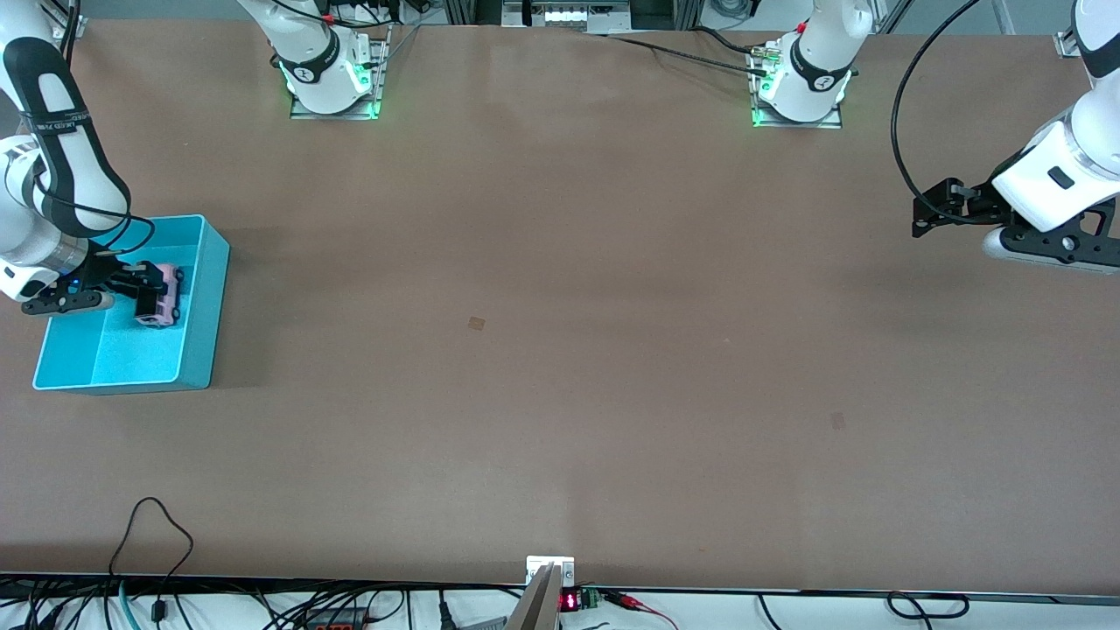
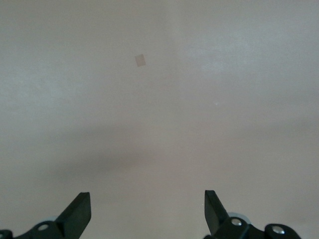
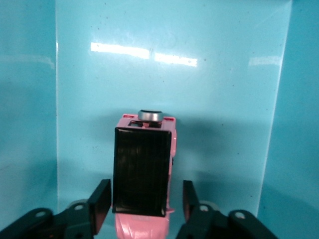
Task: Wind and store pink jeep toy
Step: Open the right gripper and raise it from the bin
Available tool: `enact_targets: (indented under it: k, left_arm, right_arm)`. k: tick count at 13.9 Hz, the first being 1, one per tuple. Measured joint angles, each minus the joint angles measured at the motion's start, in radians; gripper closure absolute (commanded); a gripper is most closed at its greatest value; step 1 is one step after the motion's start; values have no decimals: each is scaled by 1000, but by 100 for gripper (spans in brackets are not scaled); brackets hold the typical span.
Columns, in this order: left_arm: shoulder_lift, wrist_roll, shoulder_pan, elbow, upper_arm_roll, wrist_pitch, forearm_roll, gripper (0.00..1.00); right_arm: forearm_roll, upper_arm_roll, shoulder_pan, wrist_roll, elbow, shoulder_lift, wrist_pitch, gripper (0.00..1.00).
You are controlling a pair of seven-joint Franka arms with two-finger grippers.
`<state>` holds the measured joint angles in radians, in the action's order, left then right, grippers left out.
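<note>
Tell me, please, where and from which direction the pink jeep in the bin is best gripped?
Probably across the body sides of the pink jeep, coming straight down from above: the flanks are flat and parallel, and the cyan bin walls block any sideways approach. The right gripper already straddles it that way.

A broad brown worktop [image 1: 560, 350] with a matte, even surface fills nearly the whole front view. Two small darker square patches mark it: one near the centre [image 1: 476, 323], the other nearer the front camera toward the left arm's end [image 1: 837, 421]. Soft, diffuse shadows cross the surface. Along the edge nearest the camera runs a pale strip with loose black cables [image 1: 153, 542], a red-lit display module [image 1: 570, 601] and a small metal bracket [image 1: 549, 569]. Along the top edge lie metal framing and further cables [image 1: 682, 48]. Two metal base plates [image 1: 337, 109] glow green at their edges.
</note>
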<state>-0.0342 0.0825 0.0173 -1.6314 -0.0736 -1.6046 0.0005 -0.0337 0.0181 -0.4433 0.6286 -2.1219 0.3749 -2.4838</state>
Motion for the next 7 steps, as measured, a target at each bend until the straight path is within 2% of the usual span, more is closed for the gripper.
enact_targets:
  k: [3, 7]
  left_arm:
    - [0, 0, 0, 0, 0, 0, 0, 0]
    - [0, 0, 0, 0, 0, 0, 0, 0]
  right_arm:
    - [0, -19, 8, 3, 30, -52, 75, 0]
    - [0, -38, 85, 1, 182, -133, 310, 0]
